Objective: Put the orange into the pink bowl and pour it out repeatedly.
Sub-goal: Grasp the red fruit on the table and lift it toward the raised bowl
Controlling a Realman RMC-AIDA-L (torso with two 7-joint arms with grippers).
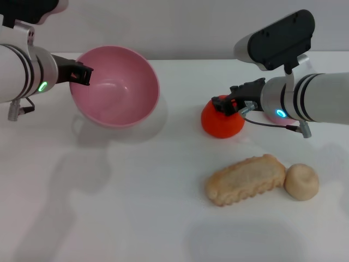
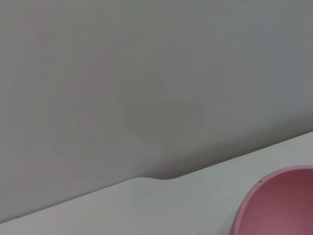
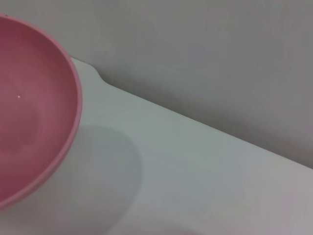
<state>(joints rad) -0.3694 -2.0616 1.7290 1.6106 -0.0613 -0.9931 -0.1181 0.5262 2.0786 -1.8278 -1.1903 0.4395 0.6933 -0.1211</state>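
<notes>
A: Now, where is the orange (image 1: 221,124)?
B: On the white table (image 1: 136,207), right of centre — a bright red-orange rounded fruit. The right hand (image 1: 228,103) is opening over its top.

A: And the pink bowl (image 1: 117,87)?
B: Smooth, glossy, plain — tilted with its opening toward the camera and lifted above its shadow. The left hand (image 1: 82,73) grips its rim. It holds nothing.

A: Other items?
B: A beige bread-shaped toy (image 1: 245,180) and a beige ball (image 1: 301,182), just beside each other, nearer the robot.
</notes>
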